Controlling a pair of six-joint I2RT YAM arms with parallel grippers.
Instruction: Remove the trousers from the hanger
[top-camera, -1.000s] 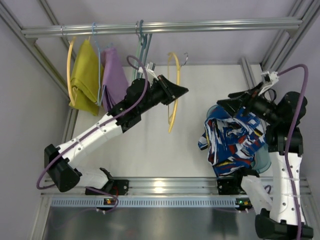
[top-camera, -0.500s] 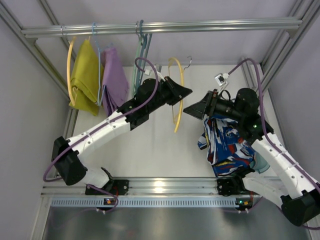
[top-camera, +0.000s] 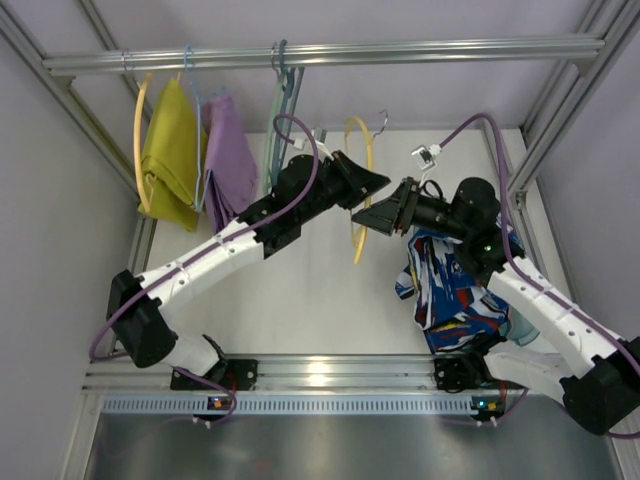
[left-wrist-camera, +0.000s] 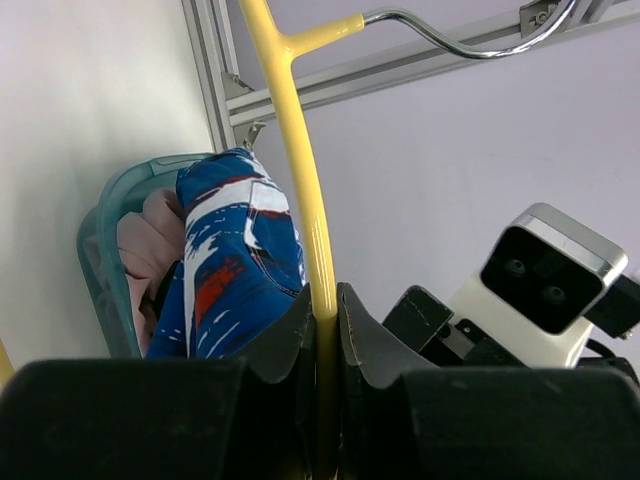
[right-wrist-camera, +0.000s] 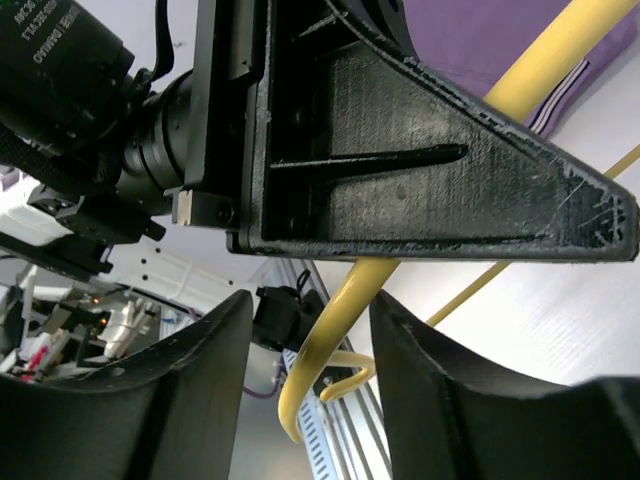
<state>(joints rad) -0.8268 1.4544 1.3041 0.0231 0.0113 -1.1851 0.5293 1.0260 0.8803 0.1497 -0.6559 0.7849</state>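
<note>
Evidently the trousers (top-camera: 452, 292) are off the hanger (left-wrist-camera: 298, 160): they lie heaped by the surface's (top-camera: 300, 300) right edge, toward the near corner, draped over a teal basket (left-wrist-camera: 98, 245). Soft and limp, they would sag from any pinch, so a bunched fold looks the best hold. The hanger, thin, stiff and smooth, is pinched at its bar by the left gripper's (left-wrist-camera: 322, 300) jaws above mid-surface. The right gripper's (right-wrist-camera: 310, 305) jaws stand spread either side of it. A metal rail (top-camera: 400, 50) spans the far edge.
</note>
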